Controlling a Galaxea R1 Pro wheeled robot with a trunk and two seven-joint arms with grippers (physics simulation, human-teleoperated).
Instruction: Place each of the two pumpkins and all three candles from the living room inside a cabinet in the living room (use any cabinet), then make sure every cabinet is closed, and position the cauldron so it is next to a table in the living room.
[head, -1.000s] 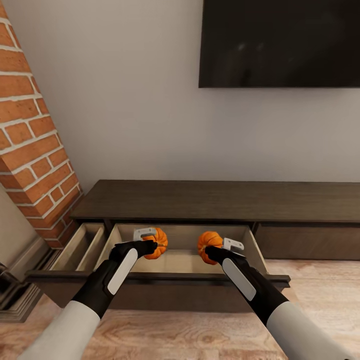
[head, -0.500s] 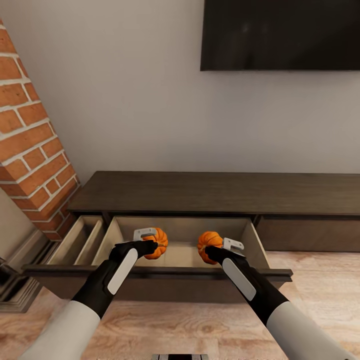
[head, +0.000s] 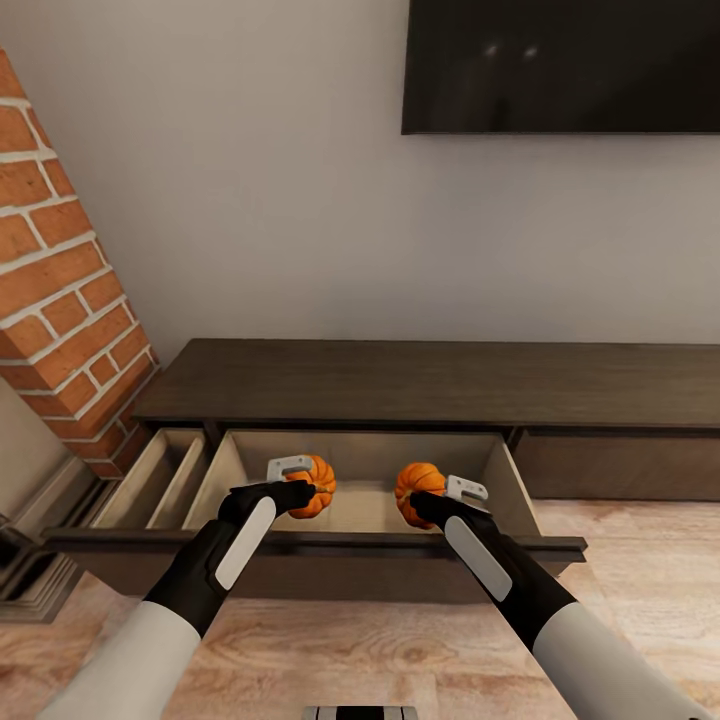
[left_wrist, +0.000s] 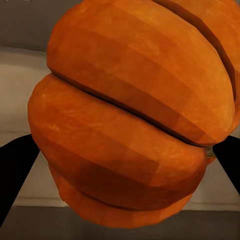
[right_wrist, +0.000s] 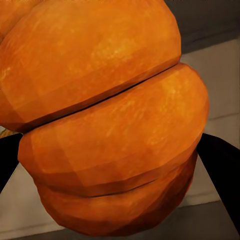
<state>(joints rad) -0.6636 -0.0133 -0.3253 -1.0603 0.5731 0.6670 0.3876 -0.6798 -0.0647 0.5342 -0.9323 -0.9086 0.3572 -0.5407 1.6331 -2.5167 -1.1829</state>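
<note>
Since a second ago the head camera has tilted and closed in, so the long dark brown wooden cabinet (head: 440, 385) sits higher in view; both arms keep their pose. The left gripper (head: 303, 489) is clamped on one ribbed orange pumpkin (head: 314, 487), the right gripper (head: 422, 497) on the other pumpkin (head: 418, 489), both hanging over the open pale-wood drawer (head: 360, 505). Release looks imminent. Brick column (head: 60, 290) to the left, black television (head: 560, 65) above, plank floor (head: 400, 650) below.

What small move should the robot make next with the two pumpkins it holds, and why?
Probably lower both and open the grippers: the left gripper holds one pumpkin and the right gripper the other pumpkin, both already above the open drawer.
</note>
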